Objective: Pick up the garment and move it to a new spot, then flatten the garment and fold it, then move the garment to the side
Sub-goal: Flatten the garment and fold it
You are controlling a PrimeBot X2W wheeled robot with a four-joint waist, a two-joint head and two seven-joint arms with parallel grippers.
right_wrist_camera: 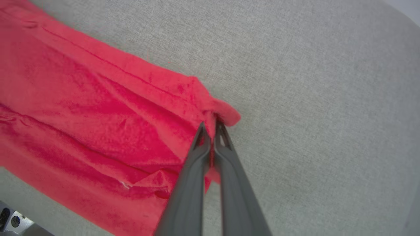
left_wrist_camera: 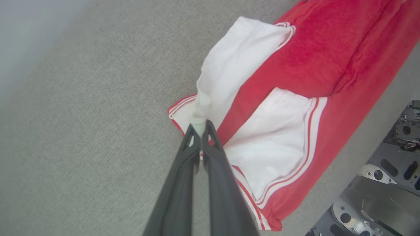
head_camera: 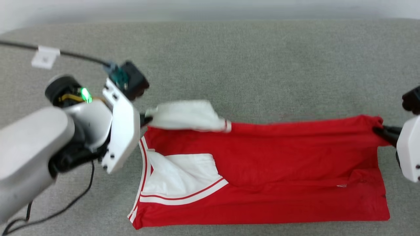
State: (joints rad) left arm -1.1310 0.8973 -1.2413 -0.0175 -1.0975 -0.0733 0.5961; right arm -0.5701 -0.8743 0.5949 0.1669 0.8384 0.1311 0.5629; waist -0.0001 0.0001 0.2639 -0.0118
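Observation:
The garment (head_camera: 279, 164), a red T-shirt with white sleeves, lies lengthwise on the grey cloth surface, folded over itself. My left gripper (head_camera: 144, 120) is shut on the edge of its upper white sleeve (left_wrist_camera: 229, 62) and holds that sleeve raised a little; the pinch shows in the left wrist view (left_wrist_camera: 199, 126). My right gripper (head_camera: 380, 131) is shut on the red hem corner (right_wrist_camera: 220, 113) at the far right, fingers (right_wrist_camera: 197, 154) pressed together on the fabric. A second white sleeve (head_camera: 183, 178) lies flat on the red body.
The grey fabric surface (head_camera: 262, 65) stretches wide behind and around the shirt. A black cable (head_camera: 65, 54) with a white tag runs to my left arm, and another cable loops at the lower left. Part of my metal base (left_wrist_camera: 377, 196) shows in the left wrist view.

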